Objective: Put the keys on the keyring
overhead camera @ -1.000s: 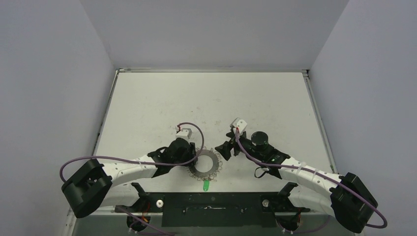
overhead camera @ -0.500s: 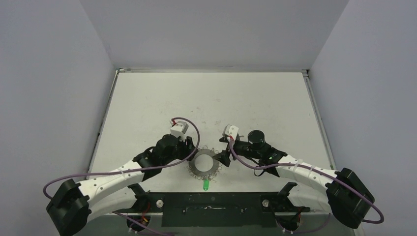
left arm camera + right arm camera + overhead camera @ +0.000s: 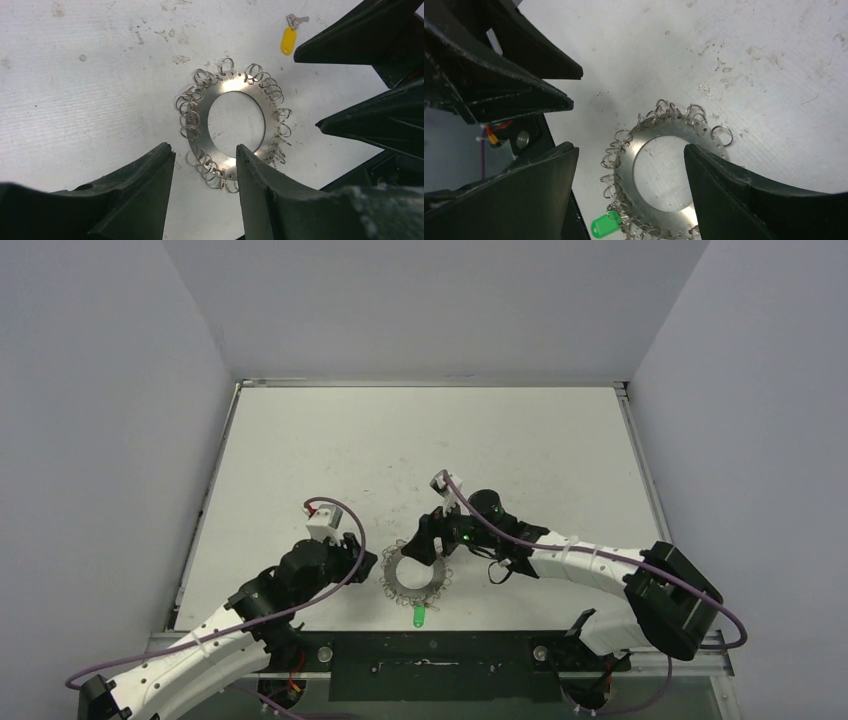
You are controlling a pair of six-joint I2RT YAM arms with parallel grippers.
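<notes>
A scuffed white table (image 3: 300, 460) walled in pale grey holds the keyring (image 3: 415, 576), lying flat near the front edge. The green key (image 3: 419, 617) touches its near loops, and the yellow key (image 3: 287, 40) lies apart on the bare surface. The left gripper (image 3: 204, 148) hangs to the left of the ring and the right gripper (image 3: 629, 149) over it, jaws spread and empty; one should probably pin the disc's rim while the other takes the yellow key by its plastic head.

Bright, even, sharp; faint soft shadows; glare at twelve o'clock on flat silver loop-rimmed metal disc (image 3: 200, 117).
</notes>
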